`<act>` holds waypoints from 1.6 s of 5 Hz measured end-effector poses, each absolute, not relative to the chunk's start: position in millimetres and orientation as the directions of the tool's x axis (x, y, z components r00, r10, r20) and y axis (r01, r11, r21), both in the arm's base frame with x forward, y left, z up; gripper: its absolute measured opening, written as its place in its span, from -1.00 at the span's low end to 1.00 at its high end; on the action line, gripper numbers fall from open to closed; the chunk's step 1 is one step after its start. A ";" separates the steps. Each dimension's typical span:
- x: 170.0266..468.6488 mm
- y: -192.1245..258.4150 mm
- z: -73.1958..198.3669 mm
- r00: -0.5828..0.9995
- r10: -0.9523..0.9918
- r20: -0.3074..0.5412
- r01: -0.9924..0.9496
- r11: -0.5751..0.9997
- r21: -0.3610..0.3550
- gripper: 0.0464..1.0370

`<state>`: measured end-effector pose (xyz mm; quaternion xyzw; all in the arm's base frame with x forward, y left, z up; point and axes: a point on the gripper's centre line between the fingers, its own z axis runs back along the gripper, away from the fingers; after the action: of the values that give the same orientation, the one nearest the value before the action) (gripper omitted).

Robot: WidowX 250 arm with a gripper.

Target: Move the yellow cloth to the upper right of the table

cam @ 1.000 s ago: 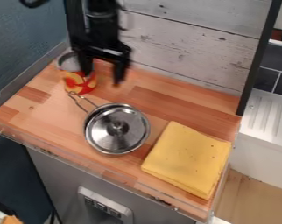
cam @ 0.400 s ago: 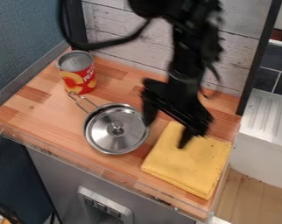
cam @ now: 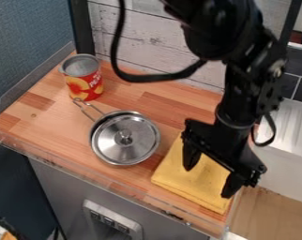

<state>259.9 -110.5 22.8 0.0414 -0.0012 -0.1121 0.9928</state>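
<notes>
I have the black two-finger gripper (cam: 208,182) spread wide, hanging to the lower right of the lidded, round silver metal pot (cam: 124,138), with nothing held between its fingers. Under it, just beside the pot on that same lower-right side, I see the folded yellow square cloth (cam: 184,180) lying flat on the wooden tabletop (cam: 48,123); I can't tell from here whether my fingertips touch it. The pot's wire handle (cam: 86,108) points up and left, toward a red and yellow cylindrical can (cam: 83,78) with a grey metal top, standing upright. Well to the pot's right is a white ridged drainboard (cam: 292,124).
</notes>
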 end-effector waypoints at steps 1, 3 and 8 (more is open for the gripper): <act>263.5 -105.3 10.0 0.982 -0.186 -0.039 0.189 0.978 0.089 0.93; 276.2 -66.8 -4.6 0.995 -0.065 -0.074 0.072 0.993 0.095 0.93; 391.7 -25.9 -1.9 0.997 0.075 0.004 -0.075 0.989 0.131 0.93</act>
<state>391.7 -25.9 -1.9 0.0655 0.0003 0.0376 0.9971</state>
